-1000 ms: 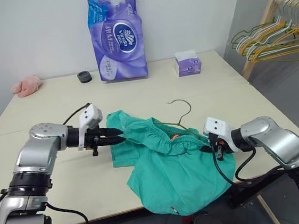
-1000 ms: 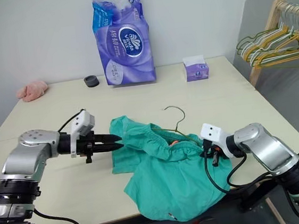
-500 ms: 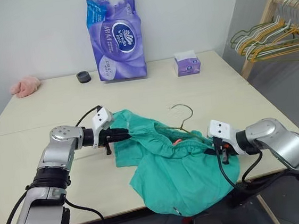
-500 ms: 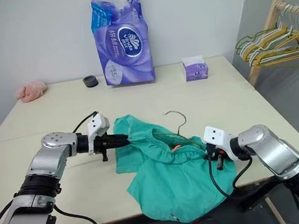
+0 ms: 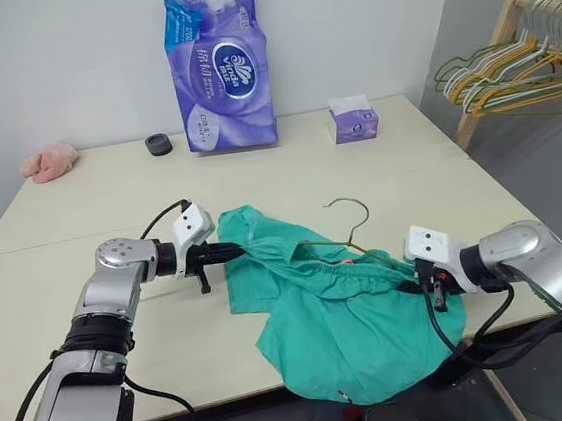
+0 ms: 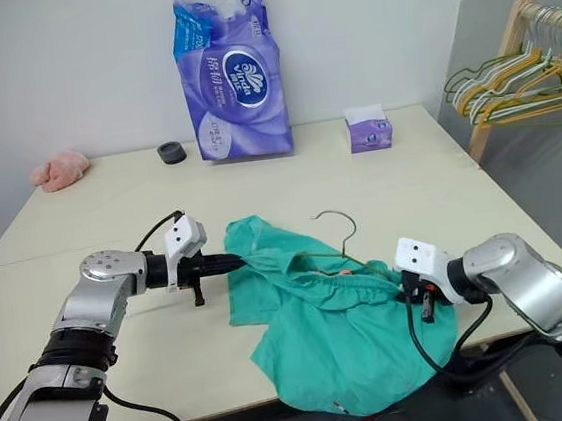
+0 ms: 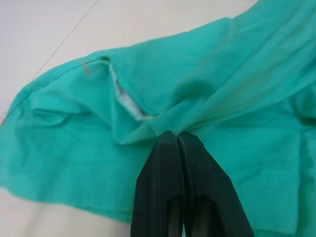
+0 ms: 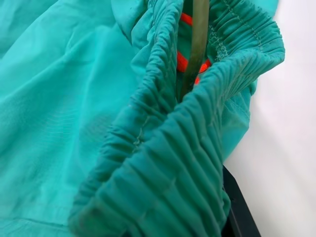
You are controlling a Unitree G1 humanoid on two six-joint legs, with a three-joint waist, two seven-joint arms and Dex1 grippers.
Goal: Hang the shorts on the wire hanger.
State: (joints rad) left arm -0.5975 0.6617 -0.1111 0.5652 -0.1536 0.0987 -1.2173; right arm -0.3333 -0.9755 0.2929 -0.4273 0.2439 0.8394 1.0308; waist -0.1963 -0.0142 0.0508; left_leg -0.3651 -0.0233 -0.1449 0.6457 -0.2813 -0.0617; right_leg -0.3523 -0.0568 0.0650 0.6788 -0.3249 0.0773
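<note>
Left gripper (image 7: 177,134) clamped on shorts (image 5: 352,314) fabric, right gripper (image 5: 432,290) pinching gathered waistband; both likely stretch cloth over wire hanger (image 5: 351,225) threaded inside, shorts on table (image 5: 108,188).

One shorts (image 5: 342,310), one wire hanger (image 5: 348,226), two pincers (image 5: 233,255) (image 5: 421,281).

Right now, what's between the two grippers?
The shorts span from left gripper to right gripper, wire hanger threaded through the waistband; seen in the left eye view.
</note>
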